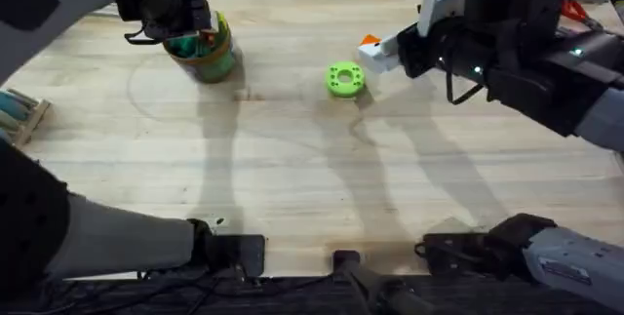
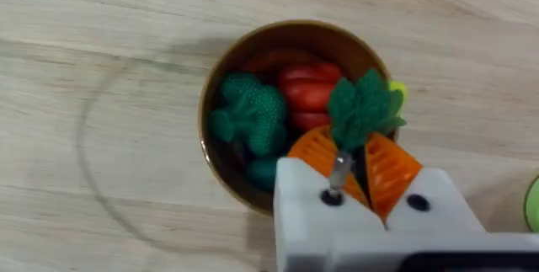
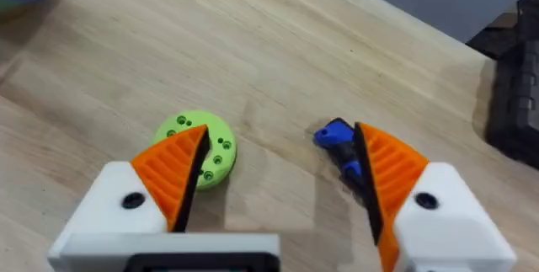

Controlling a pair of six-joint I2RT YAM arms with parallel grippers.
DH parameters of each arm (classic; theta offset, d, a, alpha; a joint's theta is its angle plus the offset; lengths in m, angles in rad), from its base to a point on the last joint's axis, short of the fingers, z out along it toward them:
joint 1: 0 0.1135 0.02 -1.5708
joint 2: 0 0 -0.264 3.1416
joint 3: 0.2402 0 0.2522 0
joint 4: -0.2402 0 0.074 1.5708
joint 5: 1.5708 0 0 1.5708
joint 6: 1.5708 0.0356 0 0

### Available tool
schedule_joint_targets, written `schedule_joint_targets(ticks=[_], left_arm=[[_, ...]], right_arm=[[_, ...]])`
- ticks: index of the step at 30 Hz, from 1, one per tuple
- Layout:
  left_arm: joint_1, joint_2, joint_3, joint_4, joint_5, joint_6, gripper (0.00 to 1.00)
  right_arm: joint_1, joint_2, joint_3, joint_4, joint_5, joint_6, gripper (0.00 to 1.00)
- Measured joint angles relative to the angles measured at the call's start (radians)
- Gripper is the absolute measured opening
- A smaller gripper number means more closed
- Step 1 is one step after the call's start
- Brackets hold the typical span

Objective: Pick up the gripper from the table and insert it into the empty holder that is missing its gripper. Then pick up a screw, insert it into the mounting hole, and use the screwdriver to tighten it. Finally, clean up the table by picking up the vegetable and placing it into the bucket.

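Your left gripper is hanging directly over the bucket, orange pads pinching the dark-green leafy vegetable by its stem above the rim. Toy broccoli and a red piece are lying inside. Your right gripper is hovering with its fingers spread wide, holding nothing, above the bare table; the green disc is sitting behind one pad, the blue-handled screwdriver beside the other.

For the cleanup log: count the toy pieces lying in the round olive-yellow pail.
3 at least: a green broccoli-like piece and a red piece in the round olive-yellow pail, a dark teal bit below them. Others may be hidden beneath or behind the left gripper.
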Motion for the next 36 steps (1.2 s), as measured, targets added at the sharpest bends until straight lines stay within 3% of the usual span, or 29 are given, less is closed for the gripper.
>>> schedule_joint_targets(ticks=[2,4,7,8,9,14,19,20,27,28,36], left_arm=[[0.000,-0.002,0.000,0.008,0.000,-0.009,0.026],[0.000,-0.002,0.000,0.007,0.001,-0.013,0.281],[0.000,-0.002,0.000,0.009,0.002,-0.016,0.771],[0.000,-0.002,0.000,0.009,0.002,-0.021,0.892],[0.000,-0.004,0.000,0.009,0.003,-0.023,0.925],[0.000,-0.070,0.000,0.001,0.003,-0.024,0.939],[-0.004,-0.251,0.000,-0.069,0.029,0.008,0.939],[-0.034,-0.374,0.000,-0.153,0.087,0.091,0.939],[-0.174,-0.582,0.000,-0.398,0.294,0.323,0.939],[-0.217,-0.647,0.000,-0.470,0.342,0.387,0.939],[-0.235,-0.757,0.000,-0.508,0.377,0.457,0.938]], right_arm=[[0.000,0.000,0.000,0.000,0.000,0.000,0.988],[0.000,0.000,0.000,0.000,0.000,0.000,0.988],[0.000,0.000,0.000,0.000,0.000,0.000,0.988],[0.000,0.000,0.000,0.000,0.000,0.000,0.988],[0.000,0.000,0.000,0.000,0.000,0.000,0.989],[0.000,-0.018,-0.001,-0.006,0.000,0.000,0.989],[0.000,-0.108,-0.001,-0.019,0.000,0.001,0.989],[0.000,-0.165,0.002,-0.091,0.000,0.012,0.989],[0.000,-0.218,0.103,-0.360,-0.003,0.070,0.989],[0.000,-0.241,0.167,-0.453,-0.003,0.090,0.989],[0.000,-0.331,0.211,-0.526,-0.004,0.106,0.989]])
